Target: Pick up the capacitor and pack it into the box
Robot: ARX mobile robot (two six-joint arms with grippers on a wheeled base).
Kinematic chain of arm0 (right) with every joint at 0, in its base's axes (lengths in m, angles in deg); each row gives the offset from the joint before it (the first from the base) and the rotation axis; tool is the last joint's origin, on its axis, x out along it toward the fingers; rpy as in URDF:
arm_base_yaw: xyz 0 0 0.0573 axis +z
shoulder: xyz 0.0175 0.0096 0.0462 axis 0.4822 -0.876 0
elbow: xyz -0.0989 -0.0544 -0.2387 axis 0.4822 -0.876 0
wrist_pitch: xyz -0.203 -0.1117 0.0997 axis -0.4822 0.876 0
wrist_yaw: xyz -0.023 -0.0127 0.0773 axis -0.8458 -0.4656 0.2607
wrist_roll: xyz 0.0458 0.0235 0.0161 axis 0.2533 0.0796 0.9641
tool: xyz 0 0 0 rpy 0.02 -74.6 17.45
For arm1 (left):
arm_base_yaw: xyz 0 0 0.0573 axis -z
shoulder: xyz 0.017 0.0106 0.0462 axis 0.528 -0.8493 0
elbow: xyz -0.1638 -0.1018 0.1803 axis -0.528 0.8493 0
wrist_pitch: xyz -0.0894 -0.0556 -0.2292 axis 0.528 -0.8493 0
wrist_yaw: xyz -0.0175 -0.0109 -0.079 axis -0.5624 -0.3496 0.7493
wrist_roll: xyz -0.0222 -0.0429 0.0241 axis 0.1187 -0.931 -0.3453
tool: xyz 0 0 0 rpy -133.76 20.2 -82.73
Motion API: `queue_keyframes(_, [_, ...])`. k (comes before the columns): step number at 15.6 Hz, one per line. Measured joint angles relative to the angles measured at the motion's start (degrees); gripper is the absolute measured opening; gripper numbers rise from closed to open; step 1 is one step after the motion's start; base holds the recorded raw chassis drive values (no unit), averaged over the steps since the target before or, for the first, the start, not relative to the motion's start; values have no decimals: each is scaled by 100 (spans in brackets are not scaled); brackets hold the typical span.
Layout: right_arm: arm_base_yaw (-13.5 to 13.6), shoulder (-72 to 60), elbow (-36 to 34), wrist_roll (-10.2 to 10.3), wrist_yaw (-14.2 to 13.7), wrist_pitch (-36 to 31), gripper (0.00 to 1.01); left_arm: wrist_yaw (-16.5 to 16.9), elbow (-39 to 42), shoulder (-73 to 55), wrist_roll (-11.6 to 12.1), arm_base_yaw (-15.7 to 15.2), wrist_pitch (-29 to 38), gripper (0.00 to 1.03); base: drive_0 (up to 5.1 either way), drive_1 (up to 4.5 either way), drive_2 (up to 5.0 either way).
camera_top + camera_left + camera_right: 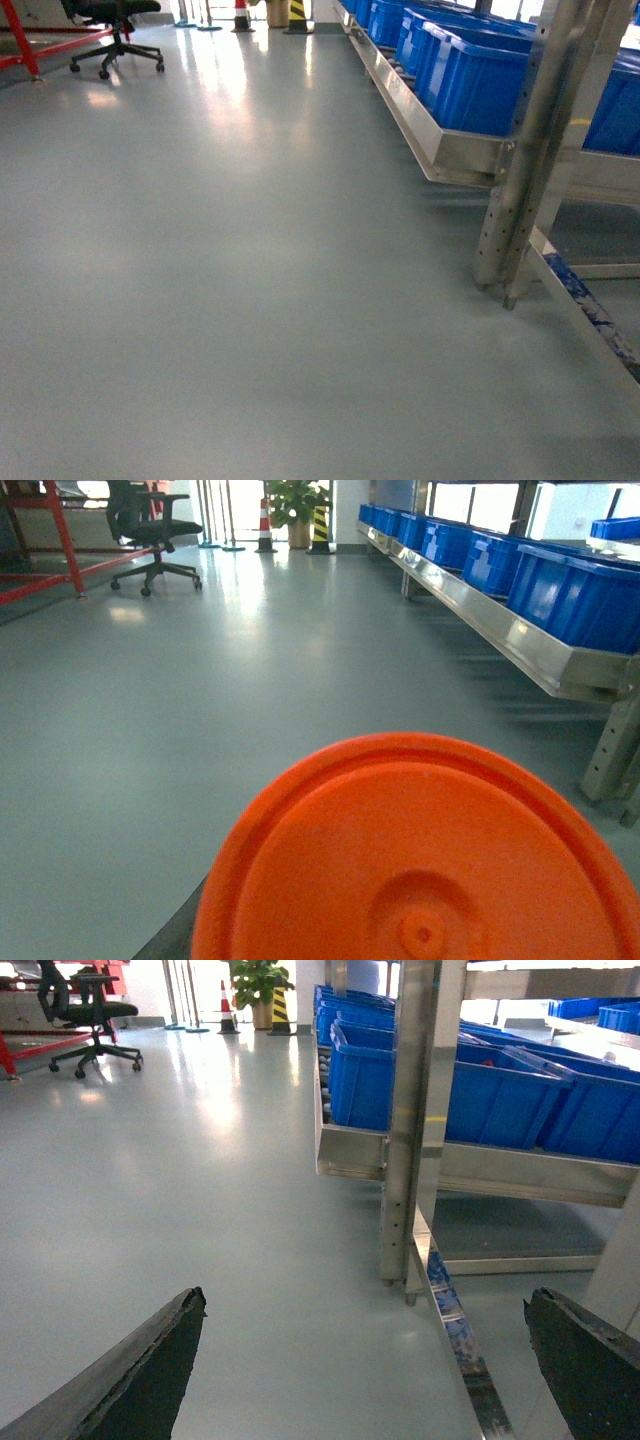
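Neither the pink box nor any capacitor shows in any of the three views, so where they are cannot be told from here.

Closest to the left arm is an orange disc (420, 855), round and ridged with a small boss near its middle, filling the lower part of the left wrist view; whether it is a lid or the base of a tub is unclear. The left fingers are mostly hidden, but they are most likely holding the disc.

In the right wrist view the right gripper (370, 1370) stands spread wide: one dark finger (130, 1375) at the lower left, the other at the lower right, with bare floor (230, 300) between them and nothing held.

To the right runs a metal rack (520, 150) with a slanted tray shelf (350, 1150). A row of blue bins (480, 80) sits on it, side by side, reaching back toward the far wall. Their insides are mostly hidden from this angle, so what they hold cannot be told. A low rail with blue-flecked tape (448, 1310) runs along the floor under the rack.

Far off on the left stand a black office chair (115, 35) and a red frame (30, 50). At the back are a striped cone (264, 525), a yellow-and-black post (320, 528) and a potted plant (295, 505).
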Motion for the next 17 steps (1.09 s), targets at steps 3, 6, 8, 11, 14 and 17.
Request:
queue_keyframes(3, [0, 0, 0, 0, 0, 11, 98, 0, 0, 0, 0, -2, 7, 44, -500, 246, 246])
queue_keyframes(6, [0, 0, 0, 0, -2, 13, 98, 4, 0, 0, 2, 0, -7, 44, -501, 244, 244])
queue_keyframes(8, [0, 0, 0, -2, 0, -4, 98, -7, 0, 0, 0, -2, -7, 44, -498, 247, 247])
queue_keyframes(11, [0, 0, 0, 0, 0, 4, 98, 7, 0, 0, 0, -9, -2, 44, -500, 245, 245])
queue_keyframes(14, [0, 0, 0, -2, 2, 11, 98, 0, 0, 0, 0, -9, -9, 44, -495, 250, 250])
queue_keyframes(17, [0, 0, 0, 0, -2, -2, 98, 0, 0, 0, 0, -9, 0, 44, -493, 252, 252])
